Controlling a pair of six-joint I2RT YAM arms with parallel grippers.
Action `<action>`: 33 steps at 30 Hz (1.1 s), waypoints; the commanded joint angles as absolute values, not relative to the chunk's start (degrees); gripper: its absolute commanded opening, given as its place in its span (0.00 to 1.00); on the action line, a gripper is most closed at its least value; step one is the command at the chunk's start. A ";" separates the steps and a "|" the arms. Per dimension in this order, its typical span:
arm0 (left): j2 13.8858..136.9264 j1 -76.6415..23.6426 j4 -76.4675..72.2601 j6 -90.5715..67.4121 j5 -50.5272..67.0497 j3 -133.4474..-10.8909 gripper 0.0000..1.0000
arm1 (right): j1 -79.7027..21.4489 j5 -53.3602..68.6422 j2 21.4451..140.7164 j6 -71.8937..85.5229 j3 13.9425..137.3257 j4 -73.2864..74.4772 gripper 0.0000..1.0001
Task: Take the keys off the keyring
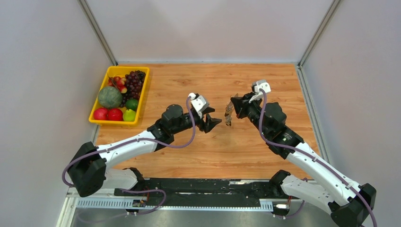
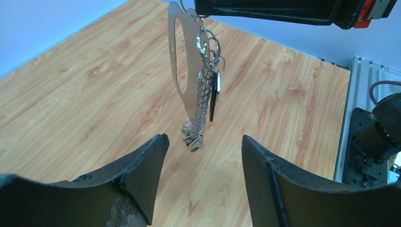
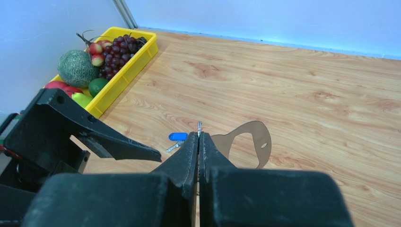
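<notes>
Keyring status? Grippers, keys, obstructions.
Right gripper shut on keyring, holding it up off the table. Left gripper open, in front of the dangling keys. One blue-tagged key still hangs with the rest. Nothing in the way.

My two arms are built alike: white shells on the long links of my left arm point(image 1: 127, 144) and right arm point(image 1: 318, 169), with black housings at every joint. A thin purple cable point(image 1: 182, 143) runs loosely along each arm. Each wrist carries a small white camera block point(image 1: 198, 101). My left tool point(image 2: 203, 142) has two thick, matte black, wedge-shaped fingers point(image 2: 146, 165), scuffed and chipped pale at one inner edge. My right tool point(image 3: 198, 137) is the same black, with an orange-red block point(image 2: 366, 12) on its body. Both bases are bolted to a black rail point(image 1: 203, 188).
</notes>
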State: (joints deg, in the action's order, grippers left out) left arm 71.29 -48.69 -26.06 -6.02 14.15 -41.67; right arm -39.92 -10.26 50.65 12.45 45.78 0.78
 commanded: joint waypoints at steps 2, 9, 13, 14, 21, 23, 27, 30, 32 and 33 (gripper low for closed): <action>74.53 -50.54 -32.36 -7.29 13.67 -46.40 0.68 | -39.95 -12.18 50.52 13.49 47.90 -4.52 0.00; 79.70 -52.50 -33.12 -6.04 11.37 -50.17 0.65 | -39.90 -11.73 50.69 13.18 47.77 -4.84 0.00; 82.35 -52.51 -32.28 -5.08 11.06 -52.78 0.49 | -39.90 -11.58 50.53 13.18 47.72 -4.92 0.00; 82.70 -52.55 -31.08 -4.96 10.45 -53.84 0.42 | -39.90 -11.60 50.42 13.02 47.72 -4.92 0.00; 81.45 -52.54 -26.01 -4.14 10.28 -54.58 0.00 | -39.90 -14.72 48.67 12.08 46.26 -4.92 0.00; 78.97 -52.51 -18.03 -4.22 12.45 -55.84 0.00 | -39.90 -16.32 47.90 11.62 44.62 -4.92 0.00; 77.14 -52.56 -3.19 -4.29 14.57 -61.15 0.00 | -39.91 -17.36 46.69 10.32 41.45 -5.08 0.00; 76.69 -52.53 9.62 -4.38 15.35 -65.04 0.00 | -39.97 -16.83 45.91 9.66 38.79 -5.39 0.01; 76.86 -52.54 15.84 -4.34 15.51 -68.21 0.00 | -39.90 -14.83 45.13 8.82 37.45 -5.68 0.13; 76.97 -52.55 17.81 -4.32 15.62 -70.14 0.00 | -39.90 -13.22 44.67 8.29 36.85 -5.83 0.27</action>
